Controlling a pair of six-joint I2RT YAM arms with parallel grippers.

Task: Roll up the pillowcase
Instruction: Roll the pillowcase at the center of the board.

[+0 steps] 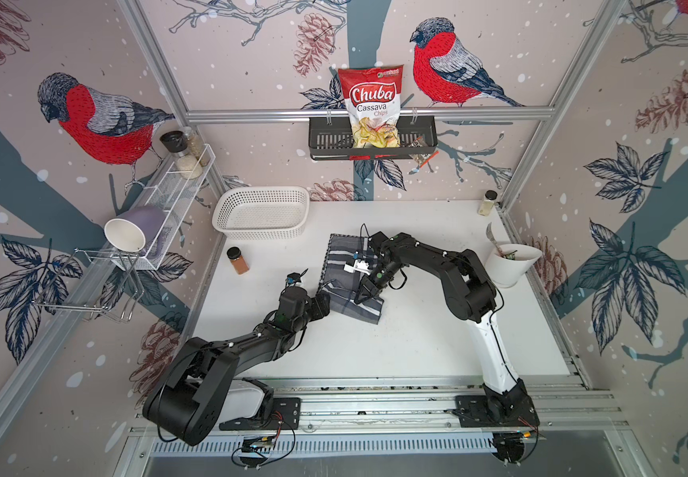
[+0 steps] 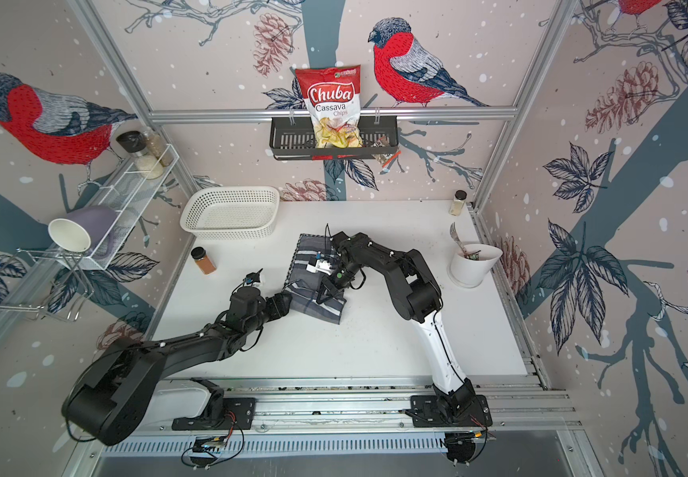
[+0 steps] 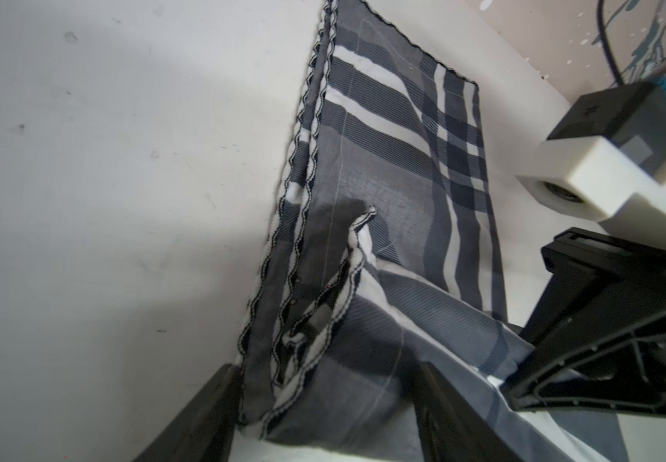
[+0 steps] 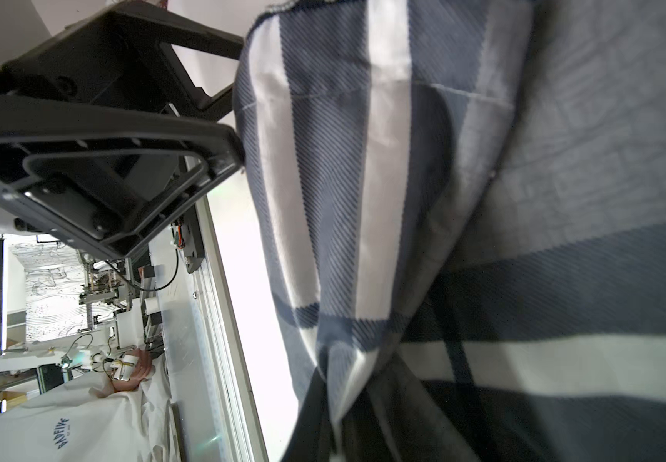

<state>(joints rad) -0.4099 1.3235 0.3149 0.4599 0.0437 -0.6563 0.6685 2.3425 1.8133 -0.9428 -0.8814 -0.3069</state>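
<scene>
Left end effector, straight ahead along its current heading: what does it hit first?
The pillowcase: its bunched corner sits between the open fingers of the left end effector. The right end effector looks off that line, but depth is unclear.

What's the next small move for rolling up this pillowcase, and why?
Likely close the left gripper on the near edge of the pillowcase. Its fingers stand apart astride the stitched hem, while the right gripper is shut on the same end, holding a fold raised. Gripping both sides should let the roll start evenly.
</scene>
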